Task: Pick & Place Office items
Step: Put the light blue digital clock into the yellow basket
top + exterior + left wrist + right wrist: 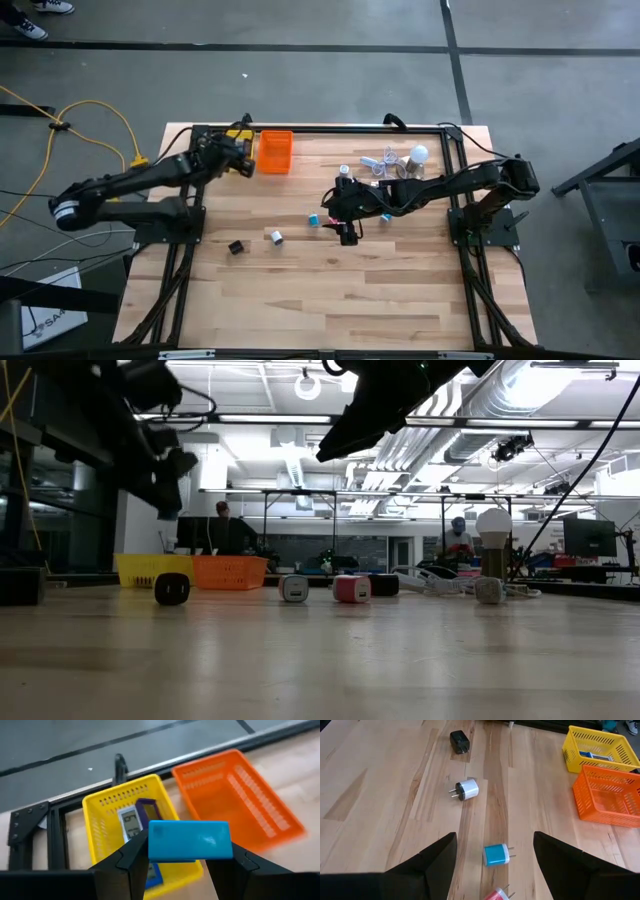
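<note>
My left claw (pixel 190 857) is clamped on a blue block (pixel 190 840), hanging just above the yellow basket (pixel 107 802). Released off-centre, it could strike the rim. My right claw (pixel 492 855) stands apart over a blue plug (pixel 496 854) on the bench (pixel 380 795).

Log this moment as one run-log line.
left tool: shut on blue item, over yellow basket | right tool: open, above blue plug | orange basket: empty

The wooden tabletop (pixel 330 290) carries a yellow basket (pixel 598 746), an orange basket (pixel 275 152), a light bulb (pixel 420 154) and scattered plug adapters: black (pixel 236 247), white (pixel 276 237), blue (pixel 495 854).
</note>
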You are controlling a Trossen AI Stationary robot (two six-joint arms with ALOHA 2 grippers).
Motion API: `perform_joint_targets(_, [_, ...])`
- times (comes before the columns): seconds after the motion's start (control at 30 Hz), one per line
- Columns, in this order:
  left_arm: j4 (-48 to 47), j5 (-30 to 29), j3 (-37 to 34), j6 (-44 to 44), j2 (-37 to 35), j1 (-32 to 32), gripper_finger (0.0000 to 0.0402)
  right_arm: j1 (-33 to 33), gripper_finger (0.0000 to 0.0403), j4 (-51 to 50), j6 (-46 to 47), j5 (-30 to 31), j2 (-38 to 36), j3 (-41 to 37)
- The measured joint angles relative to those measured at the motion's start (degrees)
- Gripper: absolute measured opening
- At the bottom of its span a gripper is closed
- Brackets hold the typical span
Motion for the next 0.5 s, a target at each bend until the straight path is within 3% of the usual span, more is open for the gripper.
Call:
perform_joint_targets(0.3, [14.74,0.76,-10.86,2.67,0.0,8.37,0.0163,-0.01,0.0251,-0.02,0.0,0.0,0.0,0.0])
perform_joint_targets(0.5, [19.04,7.52,-13.78,3.03,0.05,12.13,0.0163,-0.02,0.0251,0.0,0.0,0.0,0.0,0.0])
